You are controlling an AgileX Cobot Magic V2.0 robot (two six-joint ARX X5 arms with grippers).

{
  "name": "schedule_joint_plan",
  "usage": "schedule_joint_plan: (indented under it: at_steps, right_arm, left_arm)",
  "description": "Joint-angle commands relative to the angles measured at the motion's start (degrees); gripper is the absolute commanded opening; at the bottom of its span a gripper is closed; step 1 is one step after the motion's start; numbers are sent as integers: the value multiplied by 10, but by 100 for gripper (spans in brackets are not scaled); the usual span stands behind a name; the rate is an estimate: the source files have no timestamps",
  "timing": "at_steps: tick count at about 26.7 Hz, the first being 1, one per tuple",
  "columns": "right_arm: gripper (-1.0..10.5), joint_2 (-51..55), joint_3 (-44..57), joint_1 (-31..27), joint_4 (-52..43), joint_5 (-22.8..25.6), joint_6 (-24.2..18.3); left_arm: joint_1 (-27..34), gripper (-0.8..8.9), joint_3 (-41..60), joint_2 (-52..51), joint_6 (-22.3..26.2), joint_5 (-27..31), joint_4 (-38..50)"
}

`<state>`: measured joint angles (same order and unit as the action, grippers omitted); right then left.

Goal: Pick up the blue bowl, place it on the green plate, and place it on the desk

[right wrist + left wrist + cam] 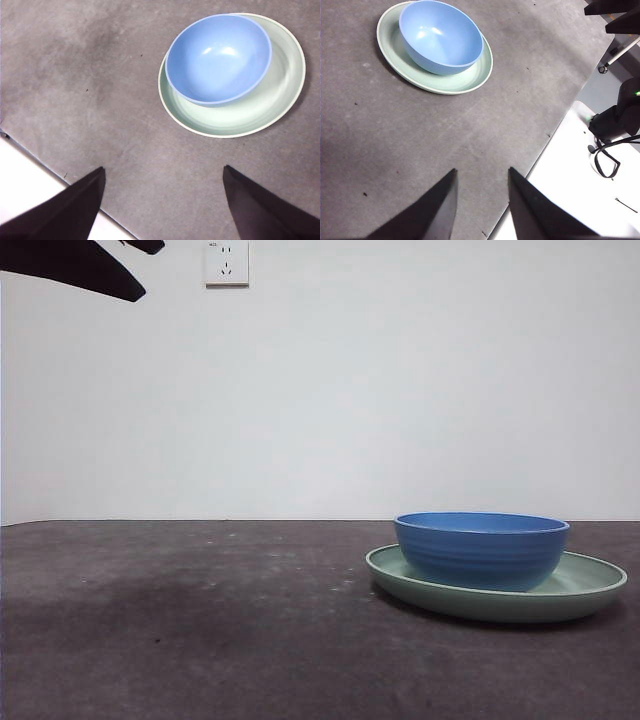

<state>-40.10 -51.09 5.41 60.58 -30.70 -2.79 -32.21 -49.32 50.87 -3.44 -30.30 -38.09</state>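
Note:
The blue bowl [482, 549] sits upright inside the green plate [590, 590], toward one side of it, at the right of the desk [200, 620]. The left wrist view looks down on the bowl [441, 36] and the plate [470, 80] from well above. My left gripper [481, 172] is open, holds nothing and is far from them. My right gripper [164, 170] hangs wide open and empty above bare desk, short of the bowl [219, 57] and the plate [280, 95]. In the front view only a black arm tip [90, 265] shows, at the top left corner.
A white wall socket [226, 262] is on the wall behind. The desk's edge runs near the left gripper, with a white surface [580, 190] carrying black cables and gear beyond it. A pale strip [30, 175] shows past the desk edge by the right gripper.

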Motion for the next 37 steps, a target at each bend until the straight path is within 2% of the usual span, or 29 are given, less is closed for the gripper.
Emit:
schedule_joint_plan:
  at_steps: [1,4,8,16,21,24,32,37]
  right_arm:
    - [376,-3,-11,1,-7,49,34]
    - [375,-11,-11,0,-16,129,65]
    - [375,-47,-11,-5,-41,161,81]
    - [374,-194,-11,-32,-136,155,80]
    - [374,-302,-11,-50,-207,101,80]
    - [342,-357,-11,-54,-245,97,80]
    - [319,-462,-11,-54,-314,82,81]
    - [247,-504,-11,-54,-344,77,82]
  left_arm:
    - [-3,164,-4,3,10,-4,4]
    - [-3,163,-4,3,10,-4,4]
    - [-3,164,-4,3,11,-4,4]
    - [-3,163,-4,3,13,-4,4]
    - [-3,164,-4,3,13,-4,4]
    - [-3,164,-4,3,13,-4,4]
    - [-3,164,-4,3,13,-4,4]
    - [-3,163,-4,3,13,-4,4]
